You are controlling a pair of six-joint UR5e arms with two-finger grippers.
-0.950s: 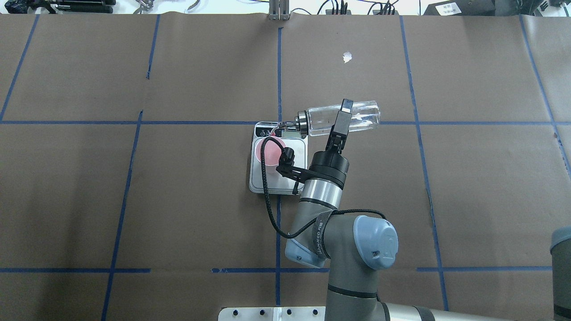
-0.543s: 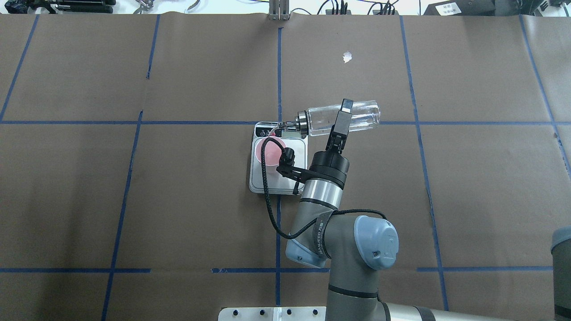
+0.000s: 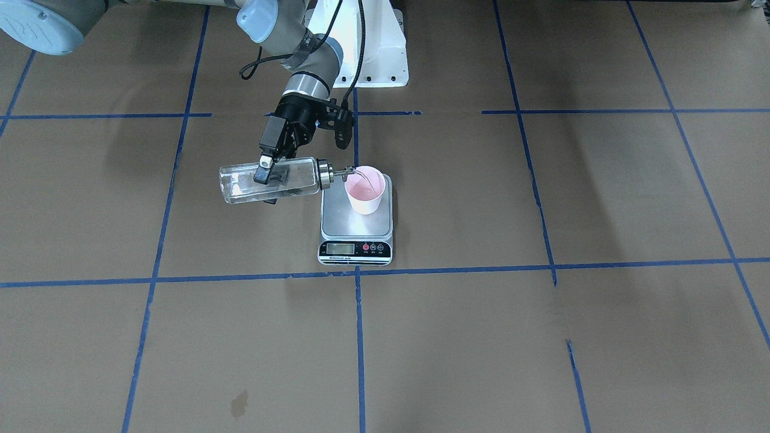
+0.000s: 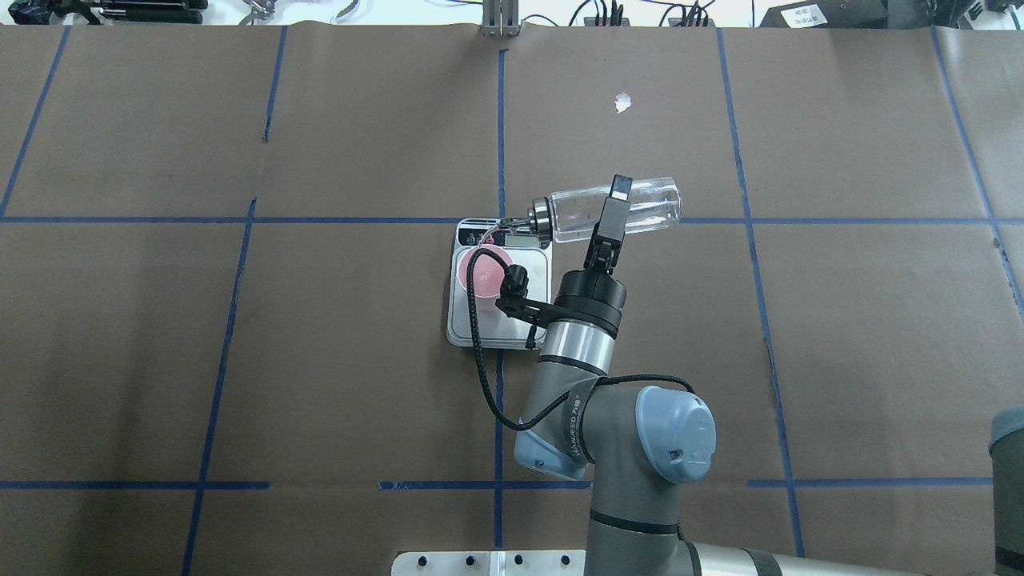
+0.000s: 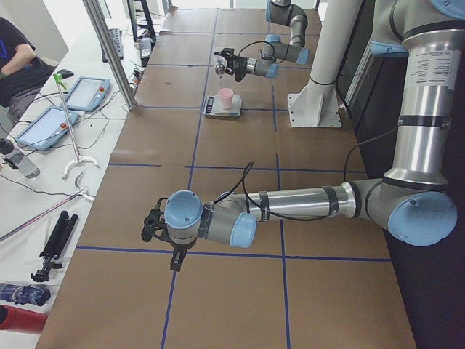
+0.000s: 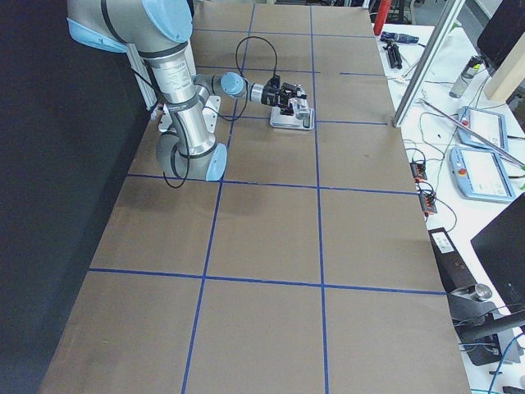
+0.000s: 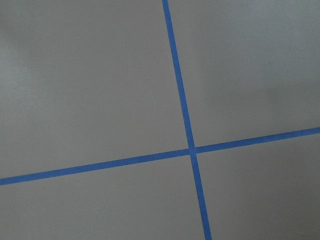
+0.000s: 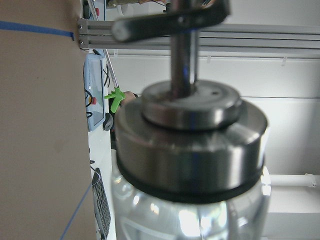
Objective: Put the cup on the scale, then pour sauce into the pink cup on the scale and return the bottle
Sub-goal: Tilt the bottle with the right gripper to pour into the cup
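The right gripper (image 4: 612, 210) holds a clear glass bottle (image 4: 652, 206) tipped almost flat above the brown tabletop (image 3: 541, 337), its fingers (image 3: 263, 174) pinching the bottle around the middle of its body. In the overhead view the bottle lies to the right of the scale (image 4: 460, 320), base to the right and metal collar (image 3: 325, 174) to the left. Its small spout (image 3: 340, 172) reaches over the rim of the pink cup (image 3: 365, 192). A thin clear stream of sauce (image 3: 360, 173) arcs from the spout into the cup. The cup stands upright on the silver platform of the scale. The scale sits near the middle of the tabletop, just beside a crossing of blue tape lines (image 7: 180, 100). The right wrist camera shows the collar close up, blurred. The left gripper (image 5: 154, 227) hangs high above the tabletop, well apart from the scale, and shows only in the left side view, so I cannot tell whether its fingers are spread or pressed together. The left wrist camera shows only bare brown tabletop and crossing tape.
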